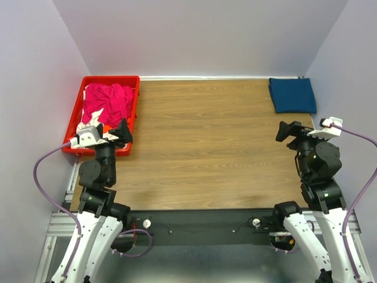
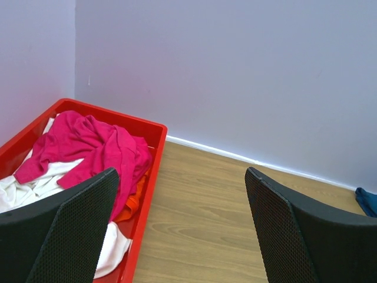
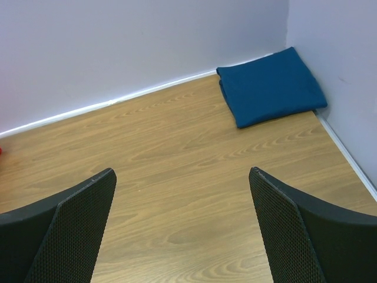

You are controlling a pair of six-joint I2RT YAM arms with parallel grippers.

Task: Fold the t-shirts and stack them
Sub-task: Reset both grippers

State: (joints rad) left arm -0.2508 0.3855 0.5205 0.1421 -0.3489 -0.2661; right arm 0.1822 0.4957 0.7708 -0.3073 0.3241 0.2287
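A folded dark blue t-shirt (image 1: 292, 95) lies flat in the table's far right corner, also in the right wrist view (image 3: 270, 87). A crumpled magenta-pink t-shirt (image 1: 107, 102) tops the heap in the red crate (image 1: 133, 118) at far left; the left wrist view shows the pink t-shirt (image 2: 88, 147) over white cloth (image 2: 23, 187) and orange cloth (image 2: 136, 197). My left gripper (image 1: 121, 132) hangs open beside the crate's near right corner, nothing between its fingers (image 2: 82, 230). Over the right side of the table my right gripper (image 1: 287, 131) is open and empty, short of the blue t-shirt.
The wooden table (image 1: 200, 147) runs between both arms. Pale walls close in the back and both sides. The crate's red rim (image 2: 150, 177) stands just left of my left gripper. A black rail (image 1: 200, 224) carries the arm bases at the near edge.
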